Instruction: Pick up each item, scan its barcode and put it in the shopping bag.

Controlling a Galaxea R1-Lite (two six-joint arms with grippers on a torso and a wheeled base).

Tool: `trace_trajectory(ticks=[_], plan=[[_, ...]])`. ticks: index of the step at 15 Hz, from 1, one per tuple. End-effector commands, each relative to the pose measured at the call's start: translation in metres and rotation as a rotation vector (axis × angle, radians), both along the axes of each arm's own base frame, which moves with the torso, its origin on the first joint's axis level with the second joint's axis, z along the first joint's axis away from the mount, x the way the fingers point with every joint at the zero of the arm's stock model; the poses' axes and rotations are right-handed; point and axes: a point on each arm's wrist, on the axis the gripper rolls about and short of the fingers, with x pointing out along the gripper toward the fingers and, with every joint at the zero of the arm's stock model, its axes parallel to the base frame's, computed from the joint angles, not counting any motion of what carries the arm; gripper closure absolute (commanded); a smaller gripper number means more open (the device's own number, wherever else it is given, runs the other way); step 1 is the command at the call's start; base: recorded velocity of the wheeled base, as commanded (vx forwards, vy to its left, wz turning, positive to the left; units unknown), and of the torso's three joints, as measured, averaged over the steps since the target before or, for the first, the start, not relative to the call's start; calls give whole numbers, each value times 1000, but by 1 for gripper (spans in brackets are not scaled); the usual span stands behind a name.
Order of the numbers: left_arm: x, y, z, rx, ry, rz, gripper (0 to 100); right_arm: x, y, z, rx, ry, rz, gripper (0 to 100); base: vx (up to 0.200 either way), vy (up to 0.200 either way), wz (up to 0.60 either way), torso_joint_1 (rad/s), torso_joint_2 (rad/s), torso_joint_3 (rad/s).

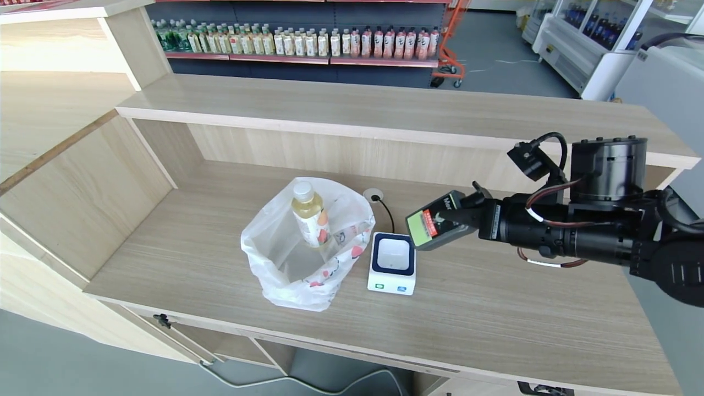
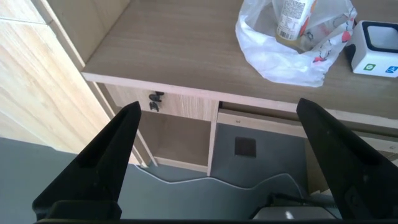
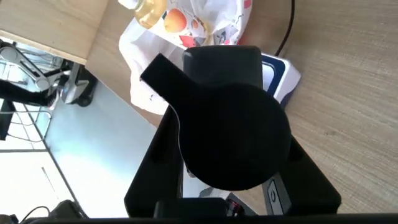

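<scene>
Right claw (image 1: 467,215): clenched on a dark box (image 1: 437,223) with a green and red label, held in the air just right of the white scanner (image 1: 391,263) on the wooden counter (image 1: 495,308). Shopping bag (image 1: 275,258): white plastic, open, just left of the scanner, with a drink bottle (image 1: 309,217) standing tilted inside. Left claw (image 2: 214,168): released, fingers wide apart, nothing between them, off the counter's near side

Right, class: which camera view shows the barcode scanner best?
Head view: the whole barcode scanner sits unobstructed beside the shopping bag. The left wrist view crops it at the edge; the right wrist view shows a corner behind the held box.
</scene>
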Motion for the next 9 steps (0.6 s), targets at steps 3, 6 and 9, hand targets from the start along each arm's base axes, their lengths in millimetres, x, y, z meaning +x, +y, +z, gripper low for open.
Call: trace_trajectory(ticks=[3,6,9], plan=[[0,0,0,-1,-1,1,0,19,17,-29,-31,38,-4,100,0,0,0,0,0,0],[0,0,0,-1,1,1,0,27,23,-44,-59,70,-30,100,0,0,0,0,0,0],[0,0,0,-1,-1,1,0,35,26,-57,-70,93,-41,100,0,0,0,0,0,0]])
